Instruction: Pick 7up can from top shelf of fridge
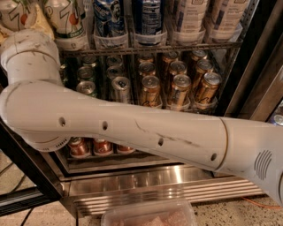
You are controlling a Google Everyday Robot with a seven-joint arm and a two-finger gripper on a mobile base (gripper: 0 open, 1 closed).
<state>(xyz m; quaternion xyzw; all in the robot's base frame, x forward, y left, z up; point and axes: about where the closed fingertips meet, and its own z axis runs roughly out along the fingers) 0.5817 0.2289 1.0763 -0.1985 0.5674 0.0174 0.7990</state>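
Two 7up cans, whitish with a green "7" and a red dot, stand at the left of the top shelf (150, 47): one at the far left (17, 11) and one beside it (66, 17). The shelf is a dark wire rack with clear can trays, inside the fridge (247, 66). My white arm (132, 128) crosses the whole view and bends up at the left. My gripper (23, 27) is at the top left, right by the far-left 7up can, mostly hidden behind my own wrist.
Blue cans (108, 17) and pale cans (188, 17) fill the rest of the top shelf. Green, silver and gold cans (177, 86) stand on the rack below, red cans (101, 146) lower down. A ribbed steel base (154, 187) and a clear plastic tub (148, 215) lie below.
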